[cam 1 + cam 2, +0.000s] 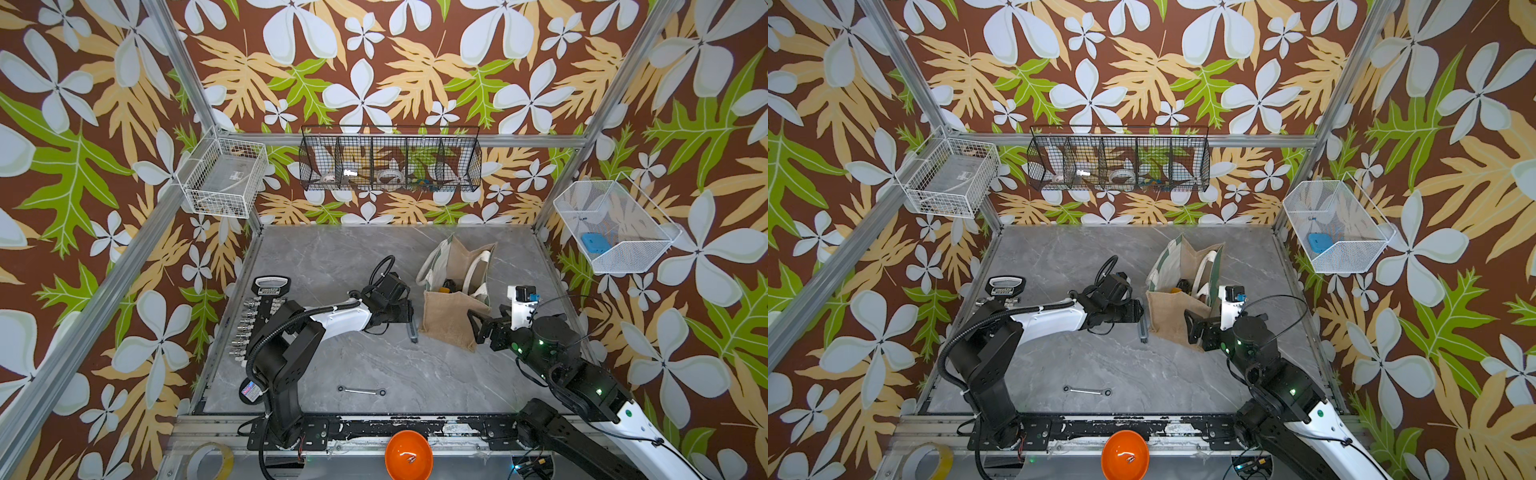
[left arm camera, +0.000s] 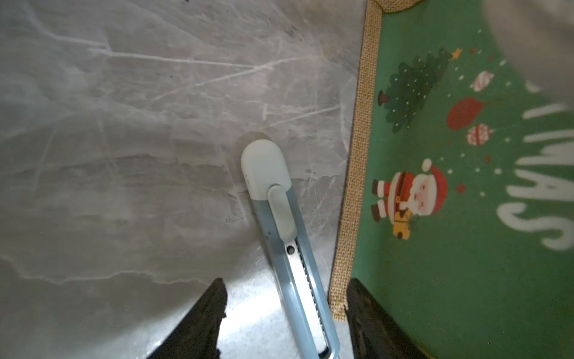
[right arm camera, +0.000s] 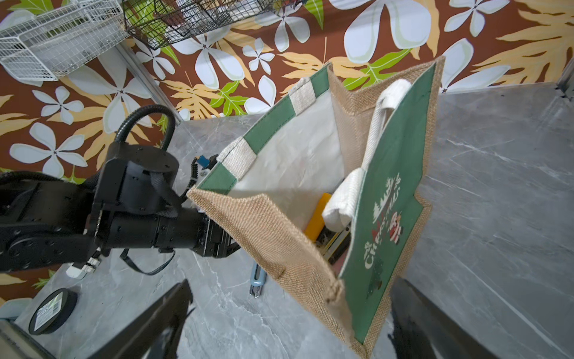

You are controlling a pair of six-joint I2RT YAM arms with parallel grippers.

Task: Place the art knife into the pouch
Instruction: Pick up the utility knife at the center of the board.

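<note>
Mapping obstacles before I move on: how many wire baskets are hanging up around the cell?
3: a white grid basket on the left, a black basket at the back, and a white mesh basket on the right. None looks hidden.

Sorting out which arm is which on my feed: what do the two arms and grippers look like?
Both arms are black-jointed with a glossy white link. The left arm carries a ribbed black conduit; the right arm shows green lights and thin black cables. The left gripper and right gripper have black wedge-shaped fingers.
</note>
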